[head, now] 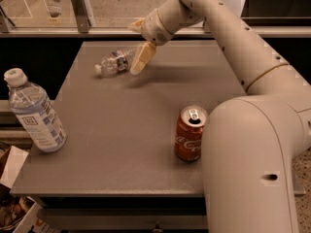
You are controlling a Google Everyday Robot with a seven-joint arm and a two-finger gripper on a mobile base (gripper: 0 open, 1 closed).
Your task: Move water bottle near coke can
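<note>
The small clear water bottle (114, 62) lies on its side at the far left of the grey table (121, 130), white cap pointing left. My gripper (139, 41) is at the bottle's right end, open. One cream finger (143, 58) hangs down in front of the bottle's base and the other sits behind it. I cannot tell whether the fingers touch the bottle. The red coke can (190, 133) stands upright near the table's front right, well apart from the bottle.
A larger bottle with a blue-white label (36, 113) stands upright at the table's left edge. My arm's big white link (252, 159) covers the front right corner. A rail and floor lie behind the table's far edge.
</note>
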